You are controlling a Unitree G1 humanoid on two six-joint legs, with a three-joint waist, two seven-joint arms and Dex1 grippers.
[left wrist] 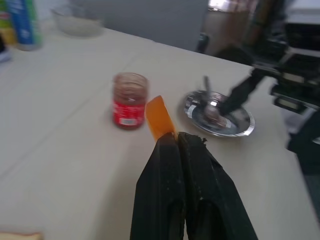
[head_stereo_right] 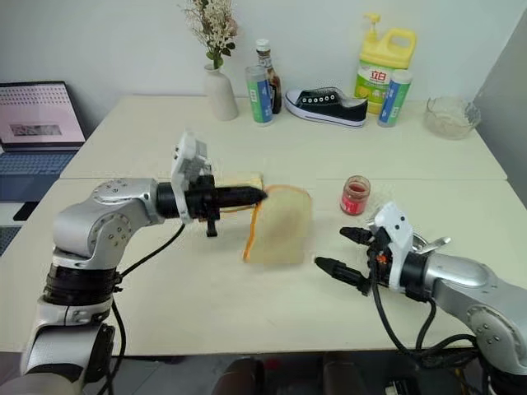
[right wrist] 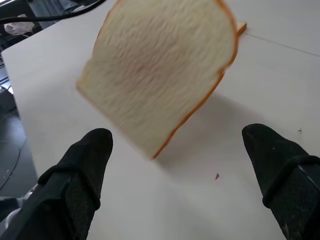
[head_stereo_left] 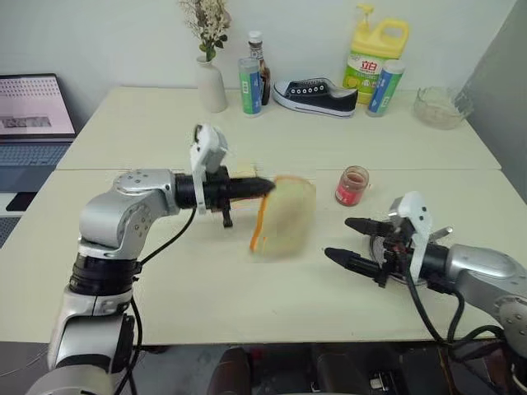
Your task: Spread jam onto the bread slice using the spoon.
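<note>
- Left tool (head_stereo_left: 265, 188) clamped on the bread slice (head_stereo_left: 284, 216) by its top crust edge — slice hangs off the counter (head_stereo_left: 206, 280), face toward the right arm.
- Bread looks light, soft, floppy; crust is prob. the firmest hold, a hard squeeze would dent it.
- Right tool (head_stereo_left: 356, 241) spread wide, empty, just beside the slice.
- Spoon (left wrist: 207, 92) lies in the steel dish (left wrist: 240, 122) under the right tool; jam jar (head_stereo_left: 352, 185) near, upright — both untouched.

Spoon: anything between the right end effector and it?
Nothing visible. The spoon lies in the steel dish on the table right beside the open right end effector. The jam jar stands farther back, and the bread slice, held up by the left end effector, is off to its side.
</note>
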